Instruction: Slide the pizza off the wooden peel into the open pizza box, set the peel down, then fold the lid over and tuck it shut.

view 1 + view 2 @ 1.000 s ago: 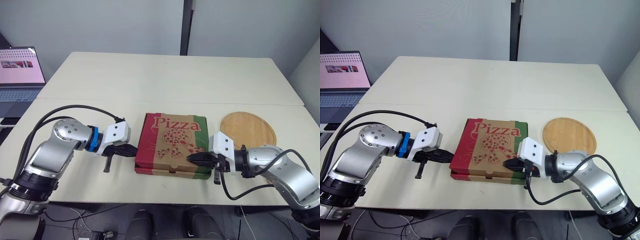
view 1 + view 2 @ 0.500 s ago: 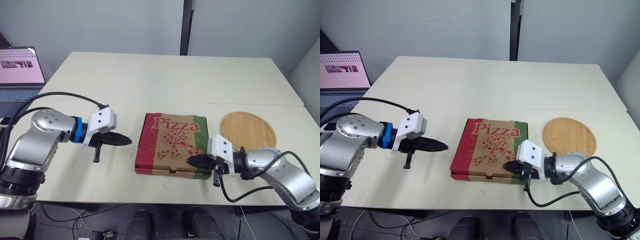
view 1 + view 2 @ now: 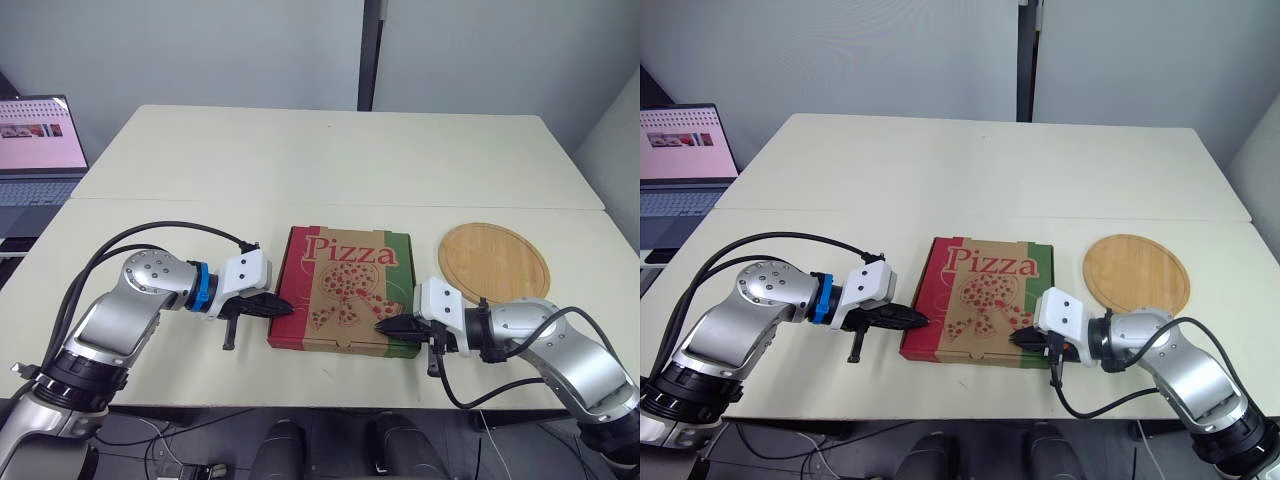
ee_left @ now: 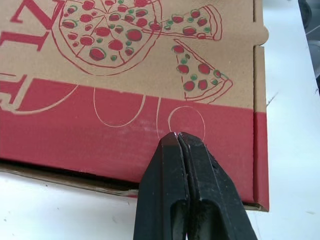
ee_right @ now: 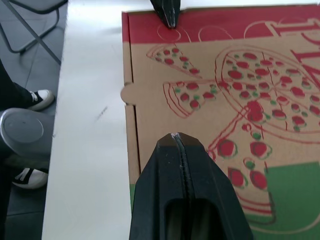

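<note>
We see the pizza box [image 3: 345,290] closed, lid down, near the front edge of the desk [image 3: 330,170]. The left gripper [image 3: 283,307] has its fingers pressed together, tip at the lid's red strip by the near left corner. The right gripper [image 3: 383,326] is also pressed together, tip over the lid's near right part; we can't tell if it touches. The wooden peel [image 3: 494,262] lies flat just right of the box.

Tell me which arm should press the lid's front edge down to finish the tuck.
Right, probably. The right gripper, shut, sits on the pizza box lid close to the front edge. The left gripper, also shut, rests on the red side strip, farther from that edge.
</note>
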`<act>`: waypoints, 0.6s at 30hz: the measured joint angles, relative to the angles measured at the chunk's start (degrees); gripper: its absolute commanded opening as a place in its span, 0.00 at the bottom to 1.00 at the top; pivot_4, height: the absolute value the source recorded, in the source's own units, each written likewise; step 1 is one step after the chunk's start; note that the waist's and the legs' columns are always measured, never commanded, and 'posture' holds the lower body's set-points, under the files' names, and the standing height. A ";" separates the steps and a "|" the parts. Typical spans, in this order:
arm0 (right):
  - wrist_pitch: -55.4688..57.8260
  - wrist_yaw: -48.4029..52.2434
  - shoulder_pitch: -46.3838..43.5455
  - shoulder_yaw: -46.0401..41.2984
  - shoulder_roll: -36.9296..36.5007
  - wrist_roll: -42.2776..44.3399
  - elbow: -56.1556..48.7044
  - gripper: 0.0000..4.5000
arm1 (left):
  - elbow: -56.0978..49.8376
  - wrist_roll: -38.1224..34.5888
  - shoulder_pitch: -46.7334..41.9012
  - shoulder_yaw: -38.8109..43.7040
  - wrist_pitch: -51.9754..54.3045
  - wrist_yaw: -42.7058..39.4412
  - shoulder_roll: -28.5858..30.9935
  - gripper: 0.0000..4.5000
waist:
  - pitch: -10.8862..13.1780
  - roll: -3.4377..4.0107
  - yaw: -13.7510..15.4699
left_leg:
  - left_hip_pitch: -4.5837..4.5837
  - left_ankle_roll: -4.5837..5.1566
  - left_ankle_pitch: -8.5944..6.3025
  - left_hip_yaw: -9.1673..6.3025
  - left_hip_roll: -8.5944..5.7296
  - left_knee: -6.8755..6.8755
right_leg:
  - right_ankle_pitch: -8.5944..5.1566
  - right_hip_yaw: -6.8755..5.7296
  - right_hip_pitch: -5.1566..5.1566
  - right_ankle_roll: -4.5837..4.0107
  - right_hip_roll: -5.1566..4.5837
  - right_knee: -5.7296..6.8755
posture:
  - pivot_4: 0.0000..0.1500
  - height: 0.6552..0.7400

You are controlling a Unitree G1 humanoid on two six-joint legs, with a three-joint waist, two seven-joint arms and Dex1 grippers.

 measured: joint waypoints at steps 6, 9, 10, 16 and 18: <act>-1.99 0.31 0.65 0.33 -0.23 -1.88 0.79 0.00 | 0.56 0.05 1.60 0.35 -1.87 0.58 -0.33 0.00 | -0.03 0.03 -0.01 | 0.12 0.00 0.00 0.02 0.00 -0.02 | 0.00 0.03 0.08 0.00 0.00 0.00 | 1.00 0.90; -3.94 0.24 0.76 -0.19 -0.65 -3.05 1.00 0.00 | -0.12 -0.08 2.77 1.21 -2.35 1.30 -0.33 0.00 | -0.03 0.03 -0.08 | 0.15 0.00 0.00 0.03 0.01 -0.04 | -0.01 0.03 0.08 -0.01 0.00 0.00 | 1.00 0.90; -4.56 0.00 0.88 -0.87 -0.63 -3.08 1.12 0.00 | -0.57 -0.35 3.39 1.65 -2.26 1.78 -0.33 0.00 | -0.03 0.04 -0.09 | 0.15 0.00 0.00 0.04 0.02 -0.04 | -0.01 0.04 0.08 -0.01 0.00 0.01 | 1.00 0.90; -5.89 -1.77 1.54 -6.32 -0.57 -2.93 1.34 0.00 | -3.20 -4.90 6.42 6.37 5.28 5.85 -0.48 0.00 | -0.03 0.03 -0.06 | 0.13 0.00 0.00 0.02 0.03 -0.03 | -0.01 0.02 0.08 -0.01 0.00 0.01 | 1.00 0.90; -6.23 -2.80 2.02 -7.85 -0.20 -2.92 1.52 0.00 | -3.27 -7.51 6.55 9.47 9.37 8.09 -0.77 0.00 | -0.01 0.01 -0.04 | 0.08 0.00 0.00 -0.01 0.04 -0.02 | -0.01 -0.01 0.06 -0.01 0.00 0.01 | 1.00 0.90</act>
